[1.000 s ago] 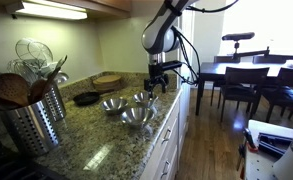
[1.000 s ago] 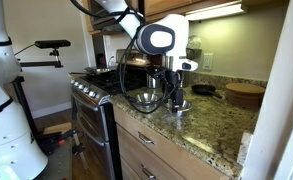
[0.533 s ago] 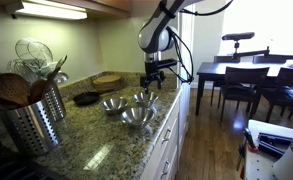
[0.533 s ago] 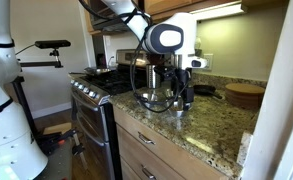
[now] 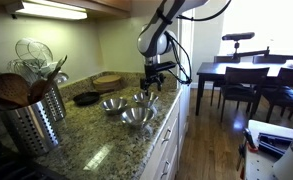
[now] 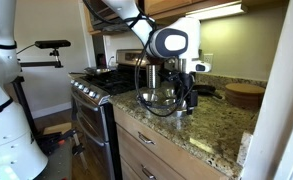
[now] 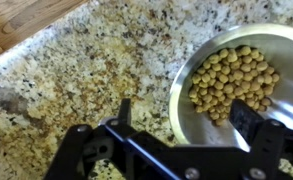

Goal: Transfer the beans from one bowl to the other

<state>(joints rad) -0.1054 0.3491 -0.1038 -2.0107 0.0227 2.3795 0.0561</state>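
A shiny steel bowl (image 7: 282, 55) holding tan beans (image 7: 231, 78) fills the right of the wrist view. My gripper (image 7: 184, 115) is open above its near-left rim, with one finger (image 7: 123, 112) over the granite and the other (image 7: 244, 118) over the bowl's inside. Nothing is held. In an exterior view three near-identical steel bowls stand together: one (image 5: 143, 98) just under my gripper (image 5: 154, 84), one (image 5: 111, 104) to its left and one (image 5: 136, 116) nearer the camera. In an exterior view my gripper (image 6: 187, 100) hangs low over the counter and partly hides the bowls.
A flat black dish (image 5: 86, 98) and a round wooden board (image 5: 106, 80) lie behind the bowls. A steel utensil holder (image 5: 36, 118) stands at the near end of the granite counter (image 5: 96, 140). A stove (image 6: 91, 85) adjoins the counter. The counter edge is close to the bowls.
My gripper has shifted a little along the counter, toward the wooden board in one view, and now stands over the bean bowl's rim. The bowls have not moved.
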